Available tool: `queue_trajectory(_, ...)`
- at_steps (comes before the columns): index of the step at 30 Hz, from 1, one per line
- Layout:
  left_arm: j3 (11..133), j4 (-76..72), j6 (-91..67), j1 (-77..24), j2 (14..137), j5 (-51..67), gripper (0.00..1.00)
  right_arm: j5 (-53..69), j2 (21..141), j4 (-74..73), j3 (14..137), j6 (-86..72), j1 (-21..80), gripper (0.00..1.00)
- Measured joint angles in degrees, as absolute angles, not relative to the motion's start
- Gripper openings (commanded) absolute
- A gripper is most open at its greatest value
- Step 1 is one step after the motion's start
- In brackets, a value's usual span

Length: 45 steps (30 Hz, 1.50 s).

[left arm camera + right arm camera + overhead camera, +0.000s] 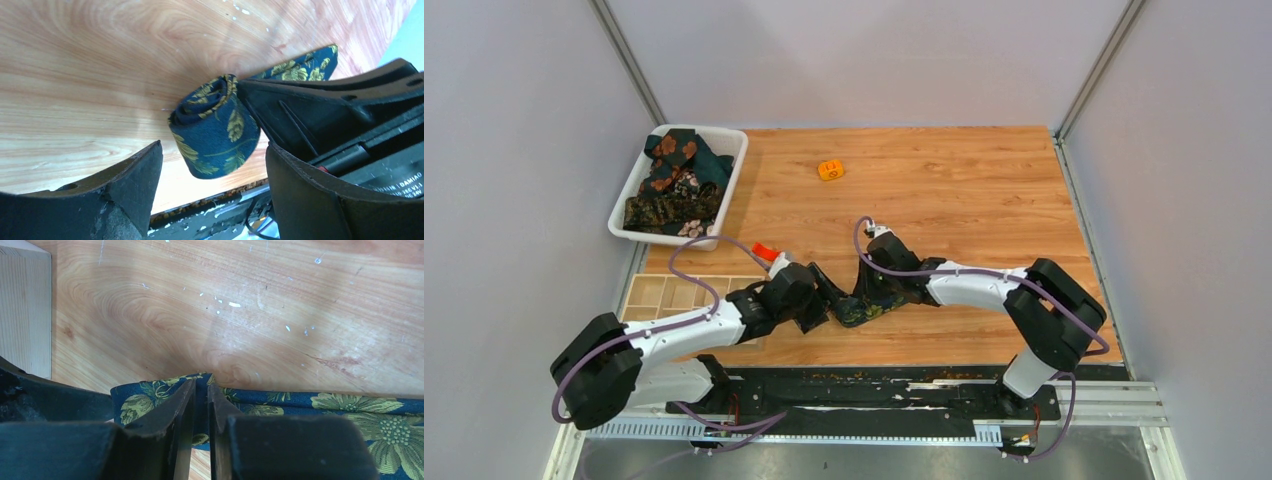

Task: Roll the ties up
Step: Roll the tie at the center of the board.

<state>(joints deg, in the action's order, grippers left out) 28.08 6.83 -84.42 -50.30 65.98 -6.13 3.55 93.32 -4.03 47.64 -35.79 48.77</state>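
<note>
Centrally, near the front edge of the wooden table, my two arms meet over the navy tie, which has yellow-green flowers. One end of it is wound into a short, fat roll standing on its edge on the wood. The rest of it trails away flat behind the roll.

My left gripper stands wide open and holds nothing. The roll sits just beyond its two dark fingers, in the gap between them. I cannot tell whether either finger touches it.

My right gripper is pinched almost closed on a fold of the same fabric, with only a thin slit between its fingers. Its body rests against the side of the roll.

Far back on the left, a white bin holds the other ties, dark green with orange and pinkish blooms, in a loose heap. An orange cube lies alone toward the back. A wooden tray with compartments sits at the left edge.
</note>
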Motion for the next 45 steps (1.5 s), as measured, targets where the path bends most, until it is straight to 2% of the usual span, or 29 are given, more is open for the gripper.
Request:
queue_trajectory(7,25.2,4.6,-89.8,-50.8,66.4,-8.7,0.81,3.5,92.7,-3.5,46.1,-36.4,49.0,0.15)
queue_trajectory(12,25.2,2.8,-91.8,-51.1,69.0,-9.0,0.78,3.4,92.5,-3.0,45.3,-36.9,49.1,0.14)
queue_trajectory(19,27.2,-0.5,-93.8,-52.9,75.7,-7.5,0.66,2.9,92.5,-2.7,44.2,-37.2,49.4,0.13)
queue_trajectory(24,28.3,-0.5,-93.8,-54.0,77.1,-7.4,0.48,2.3,92.5,-2.8,43.7,-37.3,49.4,0.13)
queue_trajectory(29,30.5,2.0,-92.4,-54.2,77.2,-7.9,0.47,1.5,92.5,-3.2,43.7,-37.2,49.4,0.16)
queue_trajectory(33,31.2,2.6,-90.6,-54.3,77.2,-8.4,0.47,-1.1,90.5,-7.1,44.2,-36.2,49.4,0.29)
queue_trajectory(36,31.6,2.8,-89.1,-54.3,77.4,-9.0,0.46,-3.9,85.6,-11.4,44.7,-34.6,49.4,0.35)
queue_trajectory(41,32.5,3.4,-86.1,-54.3,78.3,-9.5,0.47,-7.3,74.6,-16.3,44.0,-32.7,49.3,0.33)
queue_trajectory(45,35.0,4.4,-82.7,-54.3,79.9,-10.2,0.48,-5.6,68.0,-16.7,38.3,-33.0,49.4,0.28)
